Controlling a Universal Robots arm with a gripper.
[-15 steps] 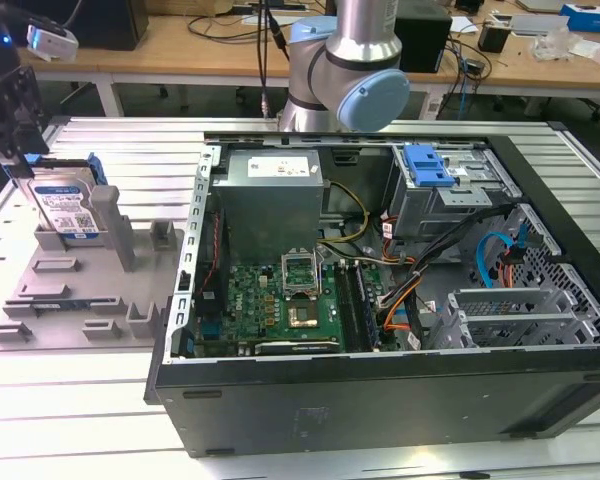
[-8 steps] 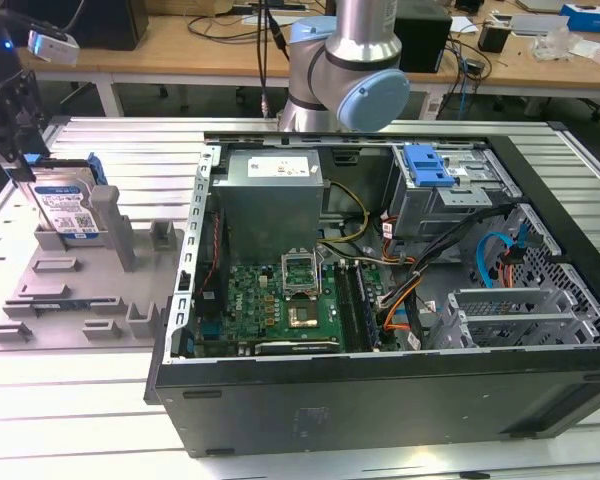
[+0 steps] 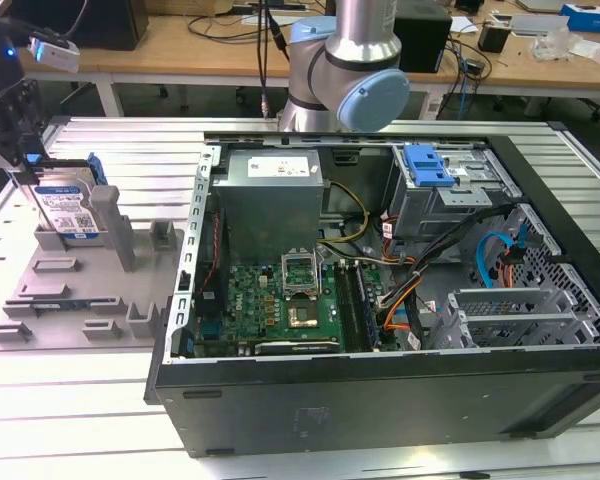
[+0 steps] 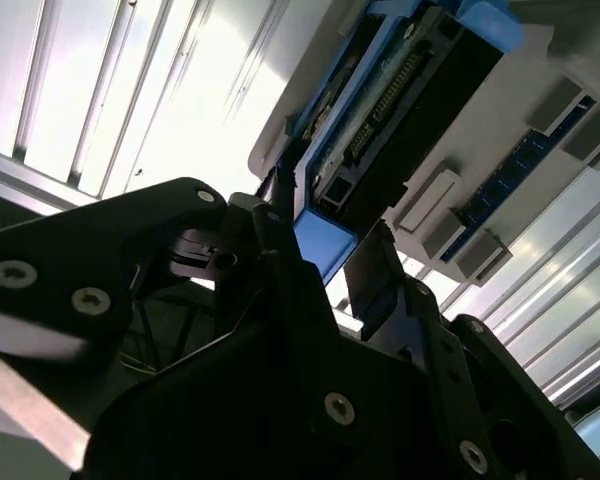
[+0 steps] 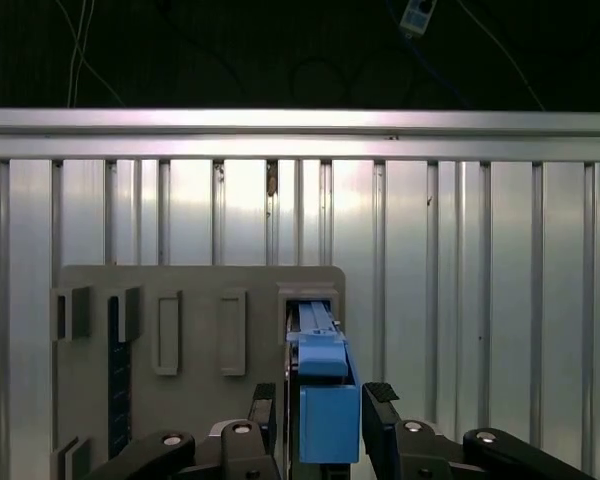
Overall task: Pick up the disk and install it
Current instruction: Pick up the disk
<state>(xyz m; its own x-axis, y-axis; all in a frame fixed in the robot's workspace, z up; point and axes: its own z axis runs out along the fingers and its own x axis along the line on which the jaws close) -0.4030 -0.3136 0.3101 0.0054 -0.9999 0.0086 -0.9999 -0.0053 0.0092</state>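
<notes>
Ribbed aluminium table [image 3: 130,150] under fixture tray [image 3: 80,295], upright disk [image 3: 68,210], computer case [image 3: 380,400].

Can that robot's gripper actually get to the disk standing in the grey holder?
Probably yes. The gripper hangs right over the disk, which stands upright in the grey fixture; in the first wrist view its blue frame sits just ahead, with nothing between.
</notes>
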